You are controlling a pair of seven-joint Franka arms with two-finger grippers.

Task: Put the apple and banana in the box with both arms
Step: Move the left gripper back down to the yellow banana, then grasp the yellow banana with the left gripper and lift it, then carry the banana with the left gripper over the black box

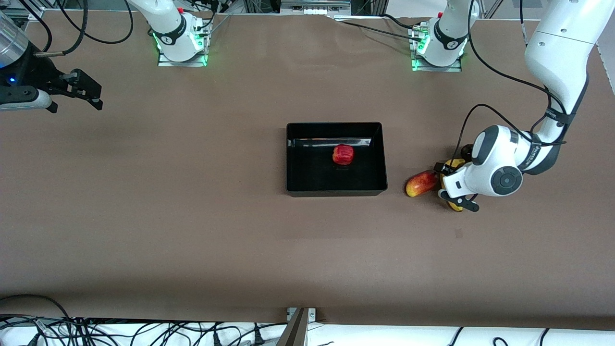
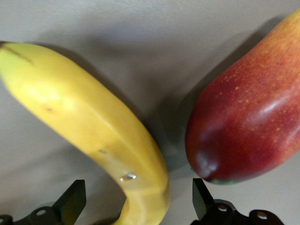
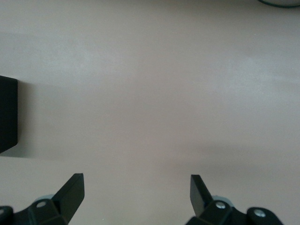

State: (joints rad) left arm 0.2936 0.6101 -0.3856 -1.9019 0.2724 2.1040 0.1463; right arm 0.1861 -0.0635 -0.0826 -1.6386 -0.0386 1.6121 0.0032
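Observation:
The apple [image 1: 343, 154], small and deep red, lies in the black box [image 1: 336, 192] at mid-table. The yellow banana [image 1: 452, 166] lies on the table toward the left arm's end, mostly hidden under the left wrist. My left gripper [image 1: 449, 187] is low over it and open. In the left wrist view the banana [image 2: 89, 122] runs between the spread fingertips of the gripper [image 2: 138, 201], which do not touch it. My right gripper [image 1: 91, 93] is open and empty, held over bare table at the right arm's end, where it waits; it also shows in the right wrist view [image 3: 136, 194].
An oblong red-and-yellow mango-like fruit [image 1: 421, 183] lies right beside the banana, between it and the box; in the left wrist view [image 2: 248, 126] it is close to one fingertip. A corner of the box [image 3: 7, 115] shows in the right wrist view.

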